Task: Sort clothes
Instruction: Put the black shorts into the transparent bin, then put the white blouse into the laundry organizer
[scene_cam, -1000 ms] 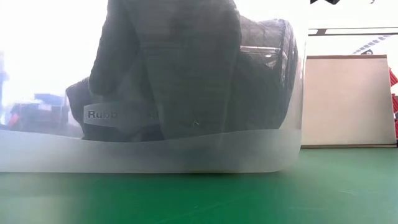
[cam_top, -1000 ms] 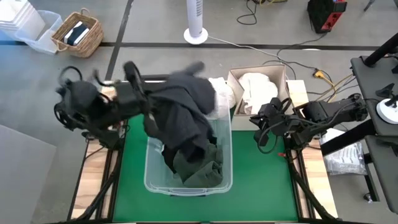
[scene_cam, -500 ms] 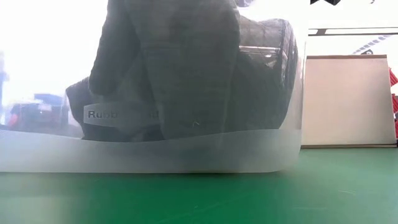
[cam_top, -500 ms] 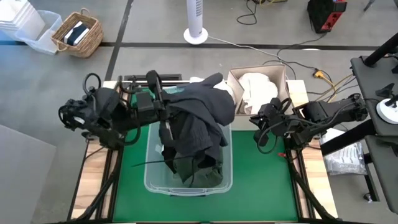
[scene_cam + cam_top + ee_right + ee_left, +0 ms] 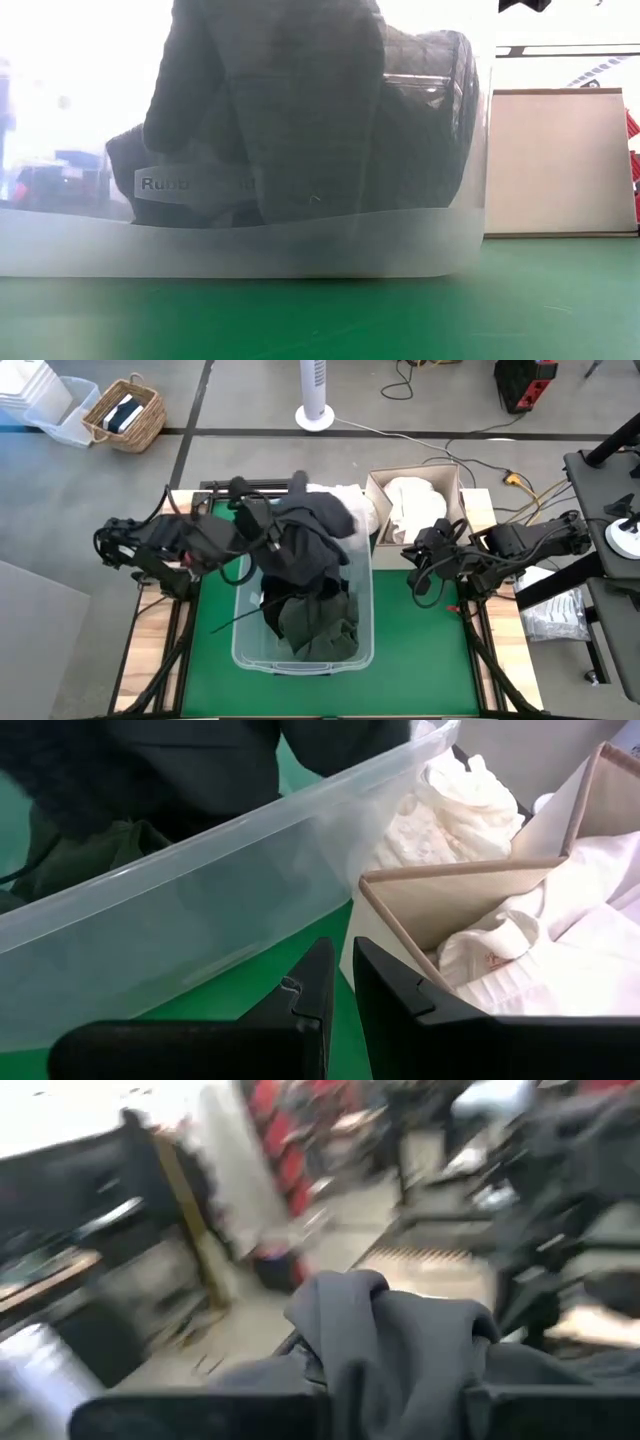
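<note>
1. The left claw (image 5: pixel 268 538) sits over the far half of the clear plastic tub (image 5: pixel 245 650), at about 11 o'clock from the tub's middle, closed on a dark grey garment (image 5: pixel 310 540); the left wrist view shows that cloth bunched between its fingers (image 5: pixel 200 1415).
2. Half a second ago the garment was spread high and wide over the tub's far end; now it has sunk into a tighter heap on the tub's far rim, and the left arm has come down. I judge the dark piece is being lowered into the tub, not carried off.
3. The right claw (image 5: pixel 340 982) waits at 3 o'clock of the tub, its fingers pressed together on nothing, beside the cardboard box (image 5: pixel 378 488).
4. The tub holds dark clothes: a dark green garment (image 5: pixel 318 622) lies low at its near end.
5. The box holds white garments (image 5: pixel 415 500); another white garment (image 5: pixel 352 505) lies between tub and box, at the tub's far corner.
6. The green desk (image 5: pixel 215 610) carries both containers.
</note>
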